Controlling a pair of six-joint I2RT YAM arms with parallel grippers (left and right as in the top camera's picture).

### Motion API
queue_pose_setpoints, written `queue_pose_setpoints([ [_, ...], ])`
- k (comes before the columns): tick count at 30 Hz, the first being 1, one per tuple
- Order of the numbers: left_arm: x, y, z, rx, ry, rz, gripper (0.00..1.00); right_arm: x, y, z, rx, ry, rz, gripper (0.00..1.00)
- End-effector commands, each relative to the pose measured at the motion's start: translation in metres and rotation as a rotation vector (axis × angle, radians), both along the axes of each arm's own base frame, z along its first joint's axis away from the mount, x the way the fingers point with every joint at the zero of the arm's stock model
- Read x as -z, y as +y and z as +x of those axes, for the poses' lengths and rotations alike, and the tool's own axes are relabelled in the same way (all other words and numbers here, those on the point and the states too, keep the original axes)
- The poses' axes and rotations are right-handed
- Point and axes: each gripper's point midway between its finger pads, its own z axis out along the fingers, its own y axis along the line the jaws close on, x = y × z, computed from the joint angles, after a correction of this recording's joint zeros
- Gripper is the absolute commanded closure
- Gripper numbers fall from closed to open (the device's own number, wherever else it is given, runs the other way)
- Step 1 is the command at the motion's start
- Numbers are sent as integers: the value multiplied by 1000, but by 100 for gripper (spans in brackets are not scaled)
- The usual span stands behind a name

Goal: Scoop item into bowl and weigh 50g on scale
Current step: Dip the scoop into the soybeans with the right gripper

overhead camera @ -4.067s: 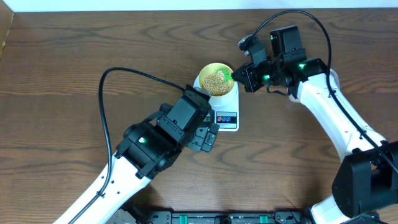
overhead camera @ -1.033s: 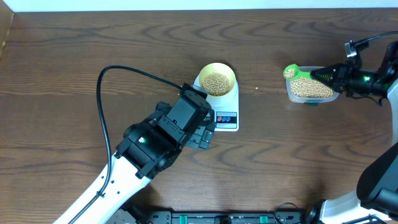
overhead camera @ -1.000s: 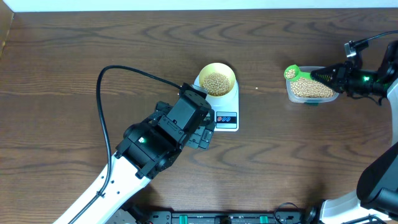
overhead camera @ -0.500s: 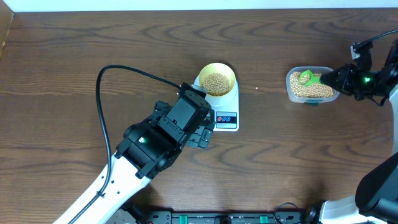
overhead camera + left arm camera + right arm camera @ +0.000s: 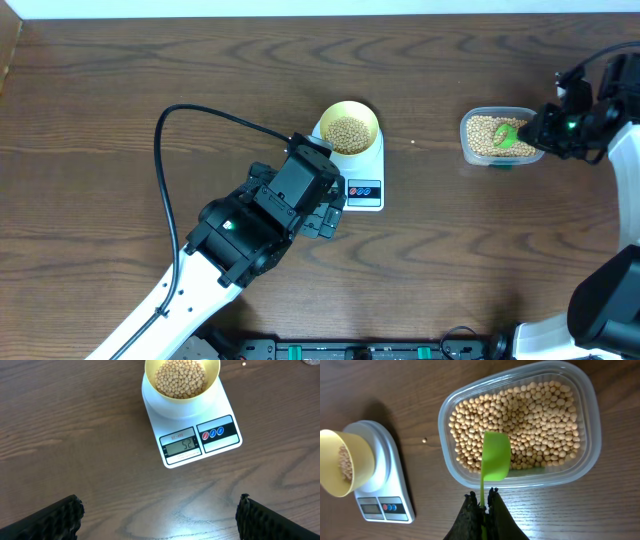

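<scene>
The right tool [image 5: 481, 505] is pinching a green plastic scoop [image 5: 495, 455] over the clear plastic tub [image 5: 590, 420]. Small round tan beans [image 5: 181, 377] are sitting in the pale yellow bowl [image 5: 175, 402] on the white scale [image 5: 220, 442], which is reading slightly over. The left tool [image 5: 160, 515] is gaping, empty. Next, I think, is lifting a few beans out.

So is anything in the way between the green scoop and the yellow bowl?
Nothing visible. The green scoop, held by the right gripper, sits over the beans in the clear tub. Between it and the yellow bowl on the scale is bare table, with just one stray bean.
</scene>
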Motion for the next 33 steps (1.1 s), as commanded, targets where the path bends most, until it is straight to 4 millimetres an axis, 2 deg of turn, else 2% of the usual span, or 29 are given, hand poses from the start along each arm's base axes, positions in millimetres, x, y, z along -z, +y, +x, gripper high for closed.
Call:
queue_pose_setpoints([
  [1, -4, 3, 4, -5, -20, 18, 0, -18, 2, 8, 7, -35, -93, 99],
  [13, -4, 3, 4, -4, -20, 18, 0, -56, 8, 15, -11, -41, -367, 99],
  [22, -4, 3, 4, -5, -20, 18, 0, -55, -3, -1, 22, 40, -548, 99],
  [33, -4, 3, 4, -5, -20, 18, 0, -60, -10, -3, 34, 49, -673, 99],
])
